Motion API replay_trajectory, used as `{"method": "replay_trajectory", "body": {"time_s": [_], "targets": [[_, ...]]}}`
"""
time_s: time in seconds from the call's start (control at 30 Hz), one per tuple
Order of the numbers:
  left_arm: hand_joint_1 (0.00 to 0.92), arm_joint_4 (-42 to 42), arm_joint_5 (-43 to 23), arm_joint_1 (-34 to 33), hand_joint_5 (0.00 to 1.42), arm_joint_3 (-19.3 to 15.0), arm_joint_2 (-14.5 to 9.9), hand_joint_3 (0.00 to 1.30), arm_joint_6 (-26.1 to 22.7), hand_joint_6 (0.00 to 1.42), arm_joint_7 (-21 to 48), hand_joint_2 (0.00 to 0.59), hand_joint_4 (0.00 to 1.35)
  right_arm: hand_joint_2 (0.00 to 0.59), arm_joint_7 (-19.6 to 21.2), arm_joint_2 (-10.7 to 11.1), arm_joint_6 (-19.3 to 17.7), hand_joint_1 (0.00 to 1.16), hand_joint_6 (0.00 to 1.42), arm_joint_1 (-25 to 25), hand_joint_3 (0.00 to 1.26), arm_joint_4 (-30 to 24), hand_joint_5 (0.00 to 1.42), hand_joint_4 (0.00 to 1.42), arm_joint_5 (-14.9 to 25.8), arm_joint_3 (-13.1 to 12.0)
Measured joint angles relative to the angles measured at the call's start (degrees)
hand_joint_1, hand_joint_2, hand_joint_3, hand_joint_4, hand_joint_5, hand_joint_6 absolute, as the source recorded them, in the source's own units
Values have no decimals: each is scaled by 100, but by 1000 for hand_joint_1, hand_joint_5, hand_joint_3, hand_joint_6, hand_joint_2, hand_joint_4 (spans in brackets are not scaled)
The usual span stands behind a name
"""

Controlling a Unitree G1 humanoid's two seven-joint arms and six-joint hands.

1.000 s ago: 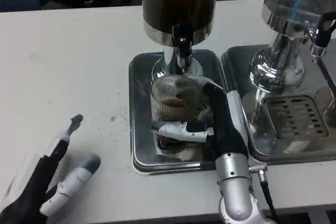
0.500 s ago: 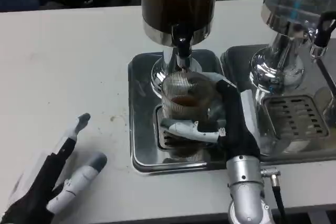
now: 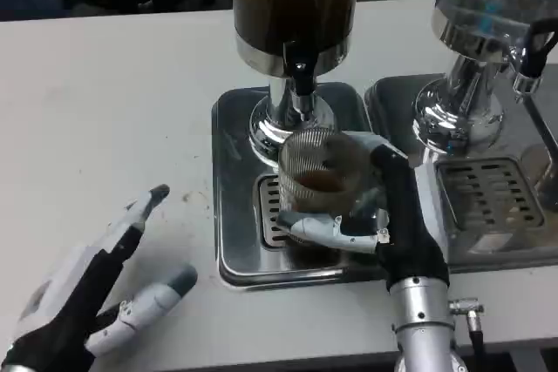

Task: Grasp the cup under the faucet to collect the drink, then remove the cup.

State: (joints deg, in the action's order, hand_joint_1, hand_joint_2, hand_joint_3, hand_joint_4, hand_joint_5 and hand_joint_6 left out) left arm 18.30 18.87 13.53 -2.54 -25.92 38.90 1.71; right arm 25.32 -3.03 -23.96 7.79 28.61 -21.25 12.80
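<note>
A ribbed clear cup (image 3: 316, 176) with brown drink in it stands just in front of the dark dispenser's faucet (image 3: 302, 76), over the steel drip tray (image 3: 234, 215). My right hand (image 3: 384, 215) grips the cup from its right side, fingers wrapped around its lower front. My left hand (image 3: 96, 289) lies over the white table at the lower left, fingers spread and holding nothing.
The dark drink dispenser (image 3: 295, 6) rises at the back of the tray. A second chrome dispenser (image 3: 475, 58) with its own grated tray (image 3: 493, 198) stands close on the right. Bare white table (image 3: 113, 111) stretches to the left.
My right hand has carried the cup to the right and slightly nearer across the tray. My left hand has moved to the right over the table.
</note>
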Motion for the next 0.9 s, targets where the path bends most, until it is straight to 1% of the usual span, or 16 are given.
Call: {"method": "replay_trajectory", "body": {"time_s": [0.13,0.27,0.4,0.47,0.5,0.53,0.6,0.63,0.77,0.9], "targets": [[0,-177,262,179,0,-79,-107,0,-1,0,-114,124,0,96,-67,12,29,1130,1317,-153,833,-251,980,882,-39,47],[0,-342,594,265,0,-103,-165,0,-23,0,-299,123,0,96,-115,40,78,1130,1331,-303,834,-468,980,882,-111,68],[0,-569,911,422,0,-127,-310,0,-125,0,-420,121,0,96,-291,99,126,1130,1333,-542,834,-838,980,882,-103,68],[0,-636,997,477,0,-127,-382,0,-158,0,-433,93,0,96,-346,127,134,1130,1333,-608,834,-974,980,882,-88,54],[0,-671,1051,495,0,-127,-409,0,-173,0,-438,89,0,96,-387,134,150,1130,1334,-638,834,-1041,987,882,-84,46],[0,-778,1125,567,0,-129,-476,0,-195,0,-457,87,0,96,-470,150,157,1130,1334,-710,834,-1180,990,890,-82,38],[0,-889,1210,650,0,-137,-513,0,-211,0,-489,86,0,96,-551,161,184,1130,1334,-777,834,-1335,991,892,-79,24],[0,-941,1279,685,0,-142,-528,0,-236,0,-513,76,0,96,-596,165,195,1130,1334,-807,834,-1399,991,893,-72,17],[0,-1264,1529,921,0,-233,-646,0,-344,0,-572,71,0,96,-869,214,250,1130,1334,-1062,839,-1863,991,894,17,-16],[0,-1613,1786,1171,0,-333,-686,0,-447,0,-711,66,0,96,-1127,327,295,1126,1334,-1344,841,-2395,991,894,35,-24]]}}
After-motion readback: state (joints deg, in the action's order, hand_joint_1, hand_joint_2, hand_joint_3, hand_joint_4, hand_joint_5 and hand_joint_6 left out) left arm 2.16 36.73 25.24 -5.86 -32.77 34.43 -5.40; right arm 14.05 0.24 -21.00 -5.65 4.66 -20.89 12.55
